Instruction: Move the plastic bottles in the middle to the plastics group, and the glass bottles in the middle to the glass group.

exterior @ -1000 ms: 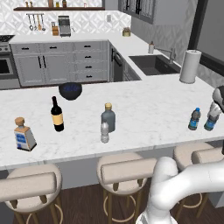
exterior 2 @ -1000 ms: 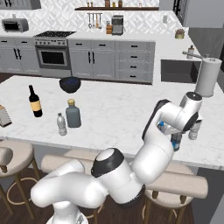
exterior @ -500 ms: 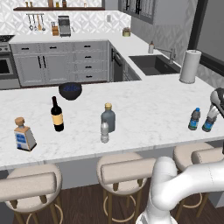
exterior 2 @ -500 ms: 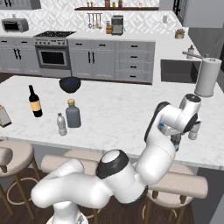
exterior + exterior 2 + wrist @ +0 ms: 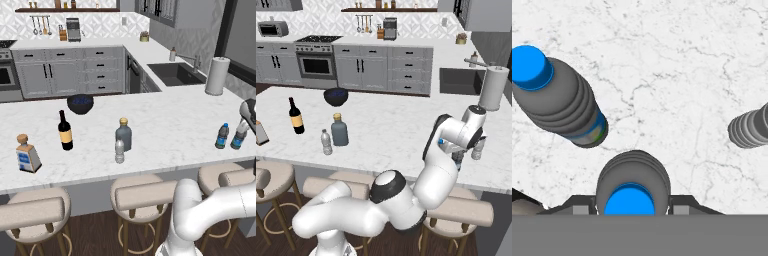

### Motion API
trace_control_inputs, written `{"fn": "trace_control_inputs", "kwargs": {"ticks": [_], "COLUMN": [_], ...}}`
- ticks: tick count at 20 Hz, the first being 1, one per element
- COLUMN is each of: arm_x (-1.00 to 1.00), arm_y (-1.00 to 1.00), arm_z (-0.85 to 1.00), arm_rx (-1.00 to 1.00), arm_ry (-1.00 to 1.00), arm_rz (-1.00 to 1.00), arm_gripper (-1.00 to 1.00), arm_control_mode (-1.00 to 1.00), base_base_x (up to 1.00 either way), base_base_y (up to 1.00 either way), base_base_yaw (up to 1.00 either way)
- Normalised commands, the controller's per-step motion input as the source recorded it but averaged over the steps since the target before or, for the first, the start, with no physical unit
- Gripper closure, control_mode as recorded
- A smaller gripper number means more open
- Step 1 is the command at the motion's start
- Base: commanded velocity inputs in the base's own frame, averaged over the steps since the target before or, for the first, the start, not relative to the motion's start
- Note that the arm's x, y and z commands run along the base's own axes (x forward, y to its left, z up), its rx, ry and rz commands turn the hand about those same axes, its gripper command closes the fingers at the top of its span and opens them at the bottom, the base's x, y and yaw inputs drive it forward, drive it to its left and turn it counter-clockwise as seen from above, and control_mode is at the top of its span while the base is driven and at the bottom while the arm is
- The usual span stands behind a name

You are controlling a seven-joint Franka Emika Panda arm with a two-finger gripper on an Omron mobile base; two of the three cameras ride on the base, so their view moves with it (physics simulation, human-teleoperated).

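Little changed over the last second: the gripper stayed pinched on the blue-capped plastic bottle standing between its jaws. The plastics group stood just beside the jaws, so release looked due. The pale bottle and squat glass bottle waited far from the jaws.

Light is even and bright across all three views — flat, rendered, with no obvious single source. The marble counter reads pale and clean, without glare or hot spots. No shadows show on the counter around the bases of the bottles. The base views are slightly soft and coarse, edges jagged. The hand view is sharper — marble veins crisp — though bottles lean outward toward its edges.
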Motion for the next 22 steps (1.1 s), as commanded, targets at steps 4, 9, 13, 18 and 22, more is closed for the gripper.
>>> {"fn": "trace_control_inputs", "kwargs": {"ticks": [4,9,13,18,22], "arm_x": [0.07,0.00,0.00,0.00,0.00], "arm_y": [0.00,0.00,0.00,0.00,0.00], "arm_z": [0.00,0.00,0.00,0.00,0.00], "arm_rx": [-0.03,0.00,0.00,0.00,0.00], "arm_ry": [0.01,0.00,0.00,0.00,0.00], "arm_rz": [0.00,0.00,0.00,0.00,0.00], "arm_gripper": [1.00,1.00,-1.00,-1.00,-1.00], "arm_control_mode": [-1.00,-1.00,-1.00,-1.00,-1.00], "base_base_x": [0.00,0.00,0.00,0.00,0.00], "base_base_y": [0.00,0.00,0.00,0.00,0.00], "base_base_yaw": [0.00,0.00,0.00,0.00,0.00]}}
